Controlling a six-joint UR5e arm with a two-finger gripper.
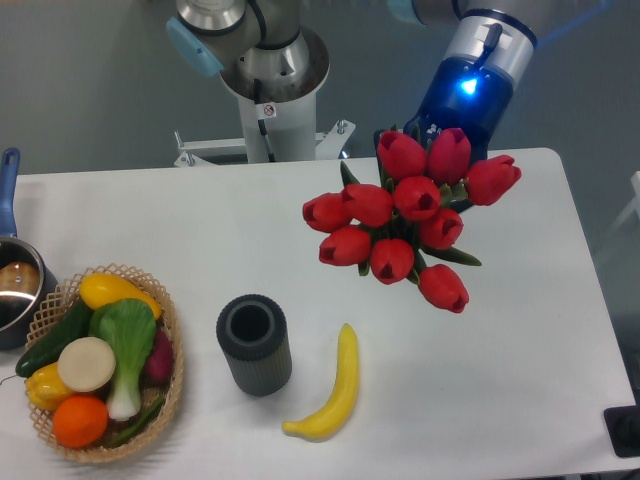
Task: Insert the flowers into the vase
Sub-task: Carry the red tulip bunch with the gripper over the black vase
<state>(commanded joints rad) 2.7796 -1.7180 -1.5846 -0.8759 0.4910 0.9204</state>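
Flowers (408, 213) aloft — vase (254, 344) between banana (332, 389), basket (168, 350).

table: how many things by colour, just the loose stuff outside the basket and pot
red: 1, the flowers, one bunch held up over the table
dark grey: 1, the vase, standing upright
yellow: 1, the banana, lying right of the vase
total: 3
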